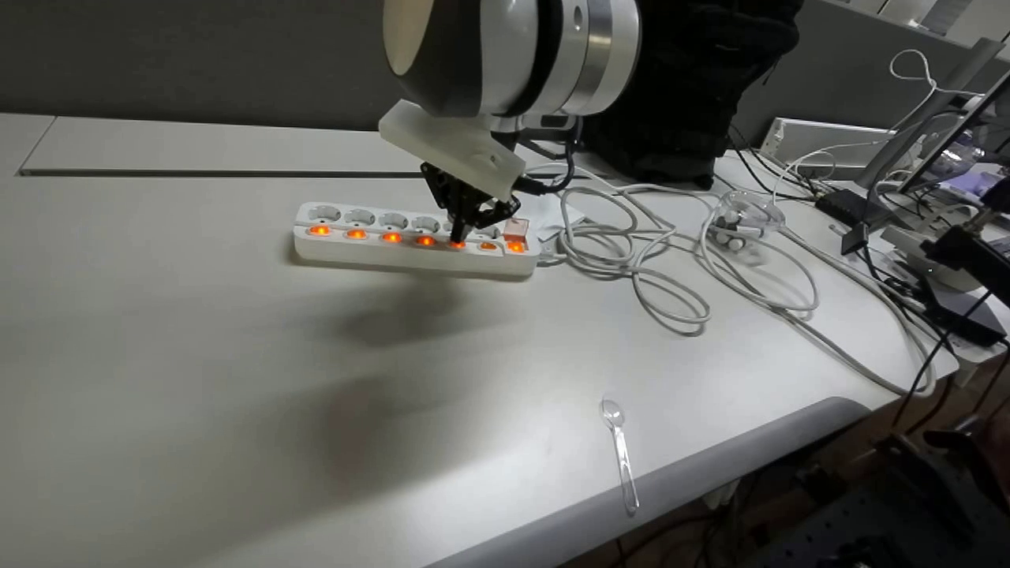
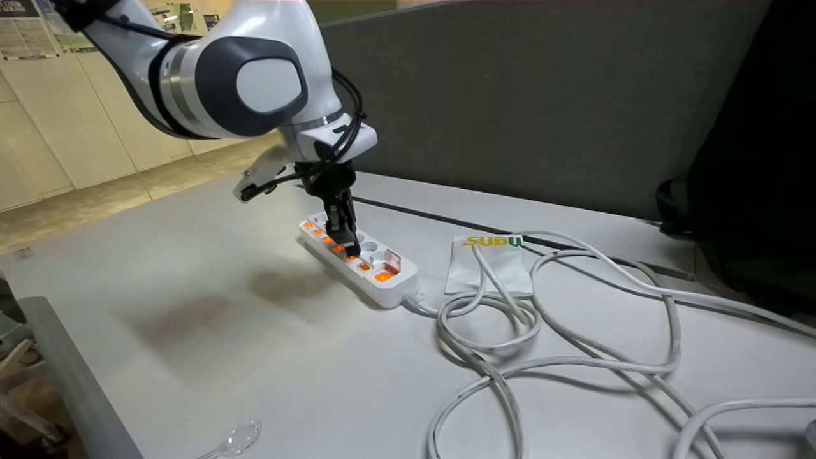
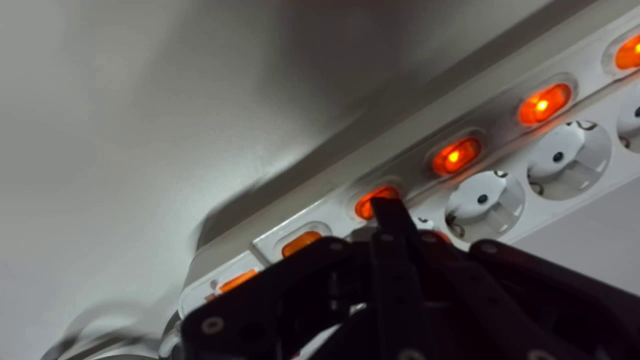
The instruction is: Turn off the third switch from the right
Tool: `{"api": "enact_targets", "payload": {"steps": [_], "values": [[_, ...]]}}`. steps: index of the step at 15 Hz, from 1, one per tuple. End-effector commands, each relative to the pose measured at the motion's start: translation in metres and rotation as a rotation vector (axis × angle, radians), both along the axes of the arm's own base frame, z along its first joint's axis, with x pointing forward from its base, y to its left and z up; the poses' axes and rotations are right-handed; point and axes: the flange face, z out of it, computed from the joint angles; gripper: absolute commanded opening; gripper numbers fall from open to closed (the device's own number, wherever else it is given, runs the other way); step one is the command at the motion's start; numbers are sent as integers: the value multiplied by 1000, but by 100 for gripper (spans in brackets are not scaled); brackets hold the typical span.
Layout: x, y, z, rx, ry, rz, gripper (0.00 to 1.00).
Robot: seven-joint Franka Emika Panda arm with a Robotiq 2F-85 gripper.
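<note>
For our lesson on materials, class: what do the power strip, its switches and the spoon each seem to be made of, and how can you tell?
Power strip: probably hard white plastic; smooth, moulded casing with a soft sheen.
Switches: likely translucent orange plastic, as bright spots glow through the lit ones.
Spoon: seems clear, glossy plastic; see-through with bright highlights, though glass is possible.

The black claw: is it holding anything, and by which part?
Nothing is held: the claw is shut, its tip over a glowing switch on the power strip.
</note>
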Motion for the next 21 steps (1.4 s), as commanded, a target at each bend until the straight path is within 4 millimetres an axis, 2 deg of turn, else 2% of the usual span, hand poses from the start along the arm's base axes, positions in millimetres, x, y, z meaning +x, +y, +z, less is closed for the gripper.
{"api": "enact_targets", "payload": {"steps": [1, 5, 14, 21], "values": [[0, -2, 0, 8, 1, -4, 1], [-1, -3, 1, 4, 8, -2, 0], [-5, -6, -4, -18, 64, 145, 0], [-6, -16, -7, 65, 143, 451, 0]]}}
